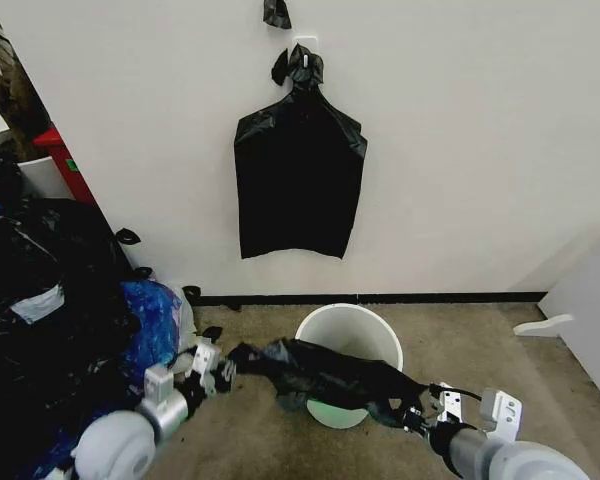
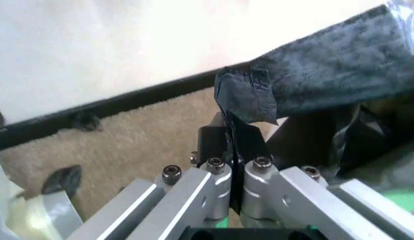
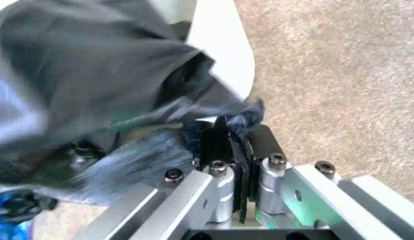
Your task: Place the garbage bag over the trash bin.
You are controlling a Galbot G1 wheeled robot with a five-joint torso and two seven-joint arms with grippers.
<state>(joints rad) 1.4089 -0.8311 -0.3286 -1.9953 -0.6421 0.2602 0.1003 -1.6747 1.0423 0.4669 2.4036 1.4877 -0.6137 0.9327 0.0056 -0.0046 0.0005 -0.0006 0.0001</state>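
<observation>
From my seat, the garbage bag [image 1: 325,372] hides the near rim of the trash bin [image 1: 348,325], between my two grippers. The left gripper's [image 2: 232,142] pads stay in view around the pinched plastic, and the bag beyond it runs out of frame. At the right gripper [image 3: 232,135] the bag is a smeared blur, covering most of the bin wall [image 3: 220,45] just ahead of the fingertips.

Bare carpet [image 1: 480,340] lies open right of the trash bin [image 1: 350,335] and on its near side; stuffed black sacks [image 1: 40,300] and a blue plastic bag [image 1: 152,320] crowd the left; the wall [image 1: 460,150] closes the far side; the garbage bag [image 1: 325,375] spans the bin's near rim, leaving the far half of the mouth open.
</observation>
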